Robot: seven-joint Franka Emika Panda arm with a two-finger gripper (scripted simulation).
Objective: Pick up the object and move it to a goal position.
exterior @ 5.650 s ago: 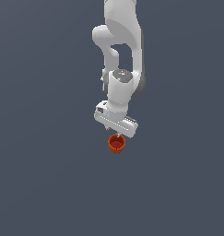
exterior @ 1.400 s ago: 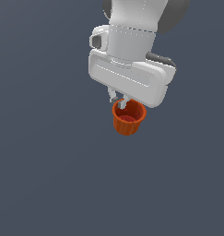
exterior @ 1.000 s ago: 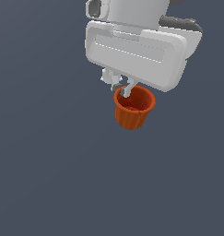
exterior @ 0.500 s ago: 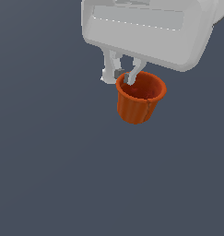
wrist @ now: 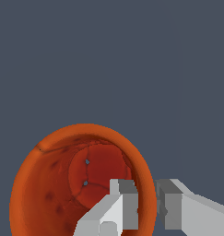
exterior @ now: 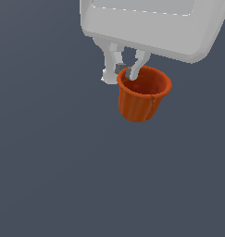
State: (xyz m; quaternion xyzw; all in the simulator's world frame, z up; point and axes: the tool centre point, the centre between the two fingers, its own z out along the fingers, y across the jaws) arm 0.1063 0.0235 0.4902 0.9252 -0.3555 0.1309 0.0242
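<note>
I've got the gripper (exterior: 126, 69) pinched on the cup (exterior: 140, 99) rim, one finger inside, one outside, so I'll carry it slowly and level.

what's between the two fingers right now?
The cup's rim wall: one finger inside, the other outside. Clearest in the wrist view; the gripper pinches it.

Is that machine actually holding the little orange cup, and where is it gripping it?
Yes. The gripper pinches the orange cup by its rim, one finger inside the cup and one outside.
</note>
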